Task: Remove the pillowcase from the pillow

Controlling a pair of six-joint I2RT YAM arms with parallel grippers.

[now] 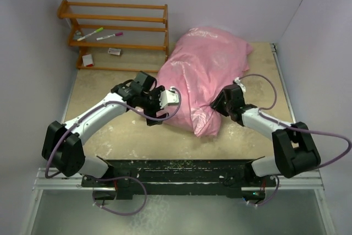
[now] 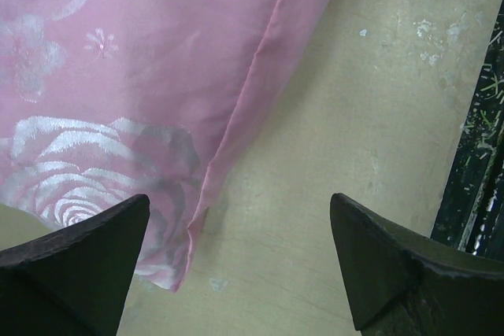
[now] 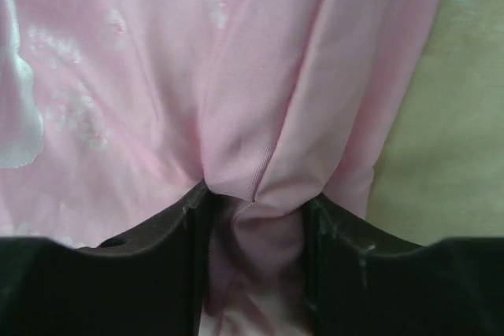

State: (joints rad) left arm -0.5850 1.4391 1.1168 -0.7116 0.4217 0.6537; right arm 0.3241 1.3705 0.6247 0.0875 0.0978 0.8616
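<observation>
The pink satin pillowcase point(image 1: 201, 75) with pale rose prints lies as a plump bundle across the table's middle, running from the far right to the near centre. The pillow inside is fully hidden. My left gripper point(image 1: 163, 98) is open at the bundle's left side; in the left wrist view point(image 2: 236, 265) its jaws stand wide apart over bare table beside a loose corner of the pillowcase point(image 2: 177, 261). My right gripper point(image 1: 221, 103) is at the bundle's near right side and is closing on a bunched fold of the pillowcase point(image 3: 256, 218).
A wooden shoe rack point(image 1: 118, 31) stands at the back left with markers point(image 1: 91, 33) and small cards on its shelves. White walls enclose the table at the back and both sides. A black rail point(image 1: 176, 169) runs along the near edge.
</observation>
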